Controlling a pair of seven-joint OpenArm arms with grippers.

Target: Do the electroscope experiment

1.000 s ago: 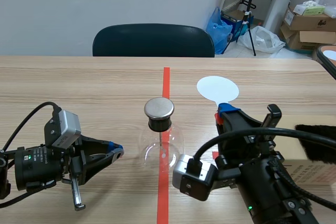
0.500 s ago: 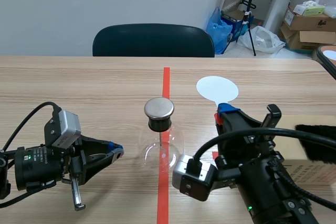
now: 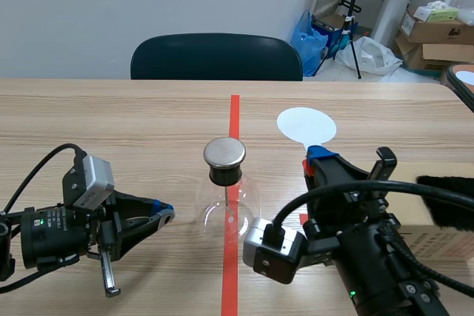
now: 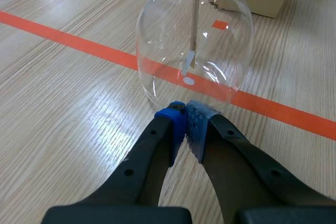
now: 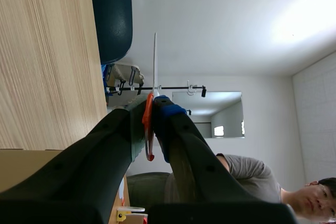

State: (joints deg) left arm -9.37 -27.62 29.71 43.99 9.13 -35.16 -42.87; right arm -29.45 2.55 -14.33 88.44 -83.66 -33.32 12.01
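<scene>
wooden table [image 3: 133,123] | glass flask [image 3: 226,209] on red tape line [image 3: 235,116] | cardboard box [image 3: 444,240] at right edge

Flask [image 3: 226,205] stands just ahead of left pincer [image 4: 185,113]; wood table [image 3: 133,123] stretches beyond.

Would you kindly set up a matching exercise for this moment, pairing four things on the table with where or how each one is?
Things:
1. glass flask
2. white disc
3. left gripper
4. black fur

Places or states:
A. gripped edge-on by the right gripper
B. lying on the cardboard box
C. standing on the orange-red tape line
D. shut on nothing, tips close to the glass flask

Pairs: 1-C, 2-A, 3-D, 4-B
</scene>
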